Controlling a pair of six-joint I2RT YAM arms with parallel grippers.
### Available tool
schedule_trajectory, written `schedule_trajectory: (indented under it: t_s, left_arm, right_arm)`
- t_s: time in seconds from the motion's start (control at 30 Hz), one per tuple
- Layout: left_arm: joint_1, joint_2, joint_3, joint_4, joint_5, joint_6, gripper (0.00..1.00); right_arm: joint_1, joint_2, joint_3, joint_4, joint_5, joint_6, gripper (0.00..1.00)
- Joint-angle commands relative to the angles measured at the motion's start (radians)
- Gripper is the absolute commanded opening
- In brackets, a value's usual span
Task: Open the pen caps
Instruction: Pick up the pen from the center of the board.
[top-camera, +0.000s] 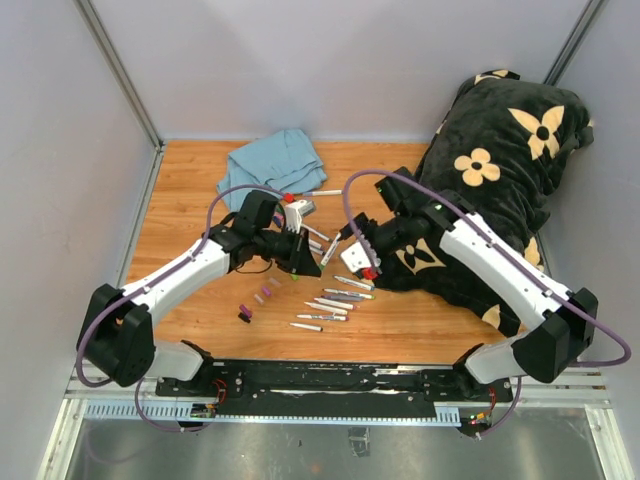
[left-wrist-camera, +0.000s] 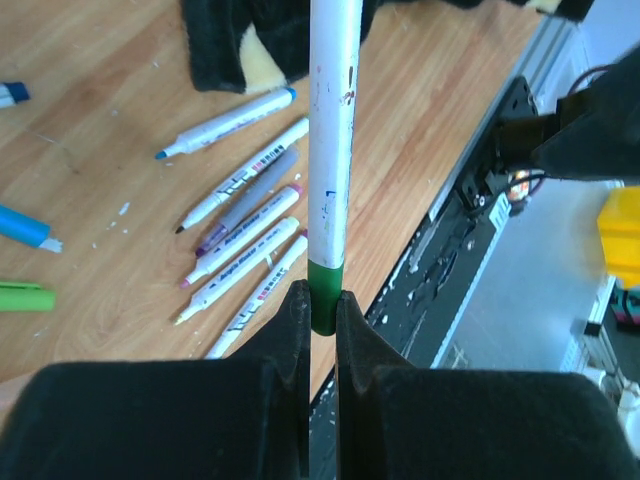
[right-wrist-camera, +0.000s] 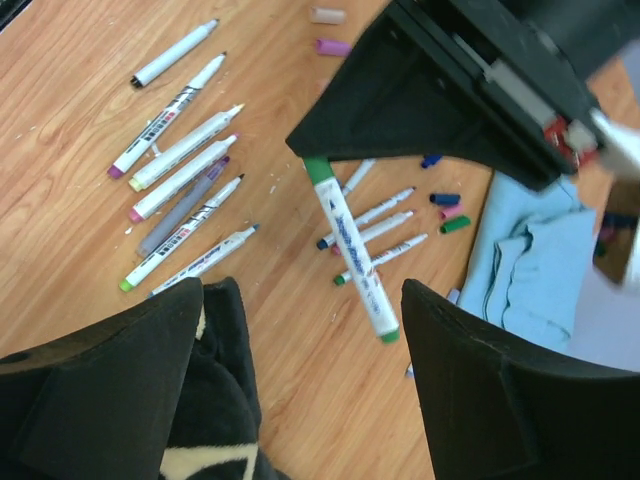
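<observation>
Pen caps, wooden table, grey walls

Robotics lab test cell: a left arm and right arm are bolted to a black rail at a wooden surface's edge, purple cables looping, enclosed by grey panels on aluminium posts.

Pale grey walls are enclosing a wooden table on 3 sides, 2 metal posts are rising at the back corners, and even light is falling across the wood.
</observation>
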Motion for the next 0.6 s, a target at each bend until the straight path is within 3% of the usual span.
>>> schedule_trajectory:
  t_s: [0.0,0.13,0.37,0.57]
  left_arm:
    - [-0.023,0.048,0.051,-0.076,0.073,0.073,0.0]
    - [-0.047,0.057,0.052,-0.079,0.099,0.086,0.0]
    - [-0.069,0.051,0.053,-0.079,0.143,0.102,0.0]
    - [-0.073,0.039,0.052,-0.08,0.145,0.105,0.0]
  right_arm:
    - [0.126,0.038,0.048,-0.045,0.206,-0.078,0.77]
    - [0.24,0.055,-0.007,0.015,0.419,-0.073,0.66]
    - [0.304,0.086,-0.066,0.111,0.549,-0.068,0.51]
    - [0.331,0.094,-0.106,0.154,0.623,-0.077,0.24]
